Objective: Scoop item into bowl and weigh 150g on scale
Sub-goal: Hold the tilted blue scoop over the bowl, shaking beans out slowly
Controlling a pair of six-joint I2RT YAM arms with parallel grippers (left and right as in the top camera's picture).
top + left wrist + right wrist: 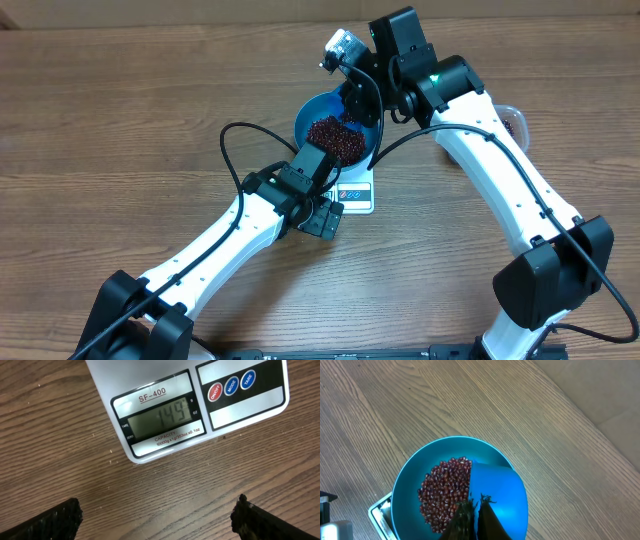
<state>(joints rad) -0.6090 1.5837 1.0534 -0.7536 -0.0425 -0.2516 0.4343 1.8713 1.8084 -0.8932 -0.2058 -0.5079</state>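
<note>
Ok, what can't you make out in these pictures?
- Overhead: scale mostly hidden under the bowl and left arm; display too small to read.
- Overhead: clear tub nearly all behind the right arm.
- Right wrist: scoop handle hidden by the right gripper.
- Left wrist: scale's upper part cut off by the top edge.

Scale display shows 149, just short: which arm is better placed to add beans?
Right: the right gripper is shut on the scoop over the bowl; the left gripper stands open, empty, before the scale.

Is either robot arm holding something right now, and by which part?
The right fingers are shut on the small blue plastic scoop, gripping its near end, probably the handle, above the round deep blue bowl. The left fingers stand open and hold nothing.
</note>
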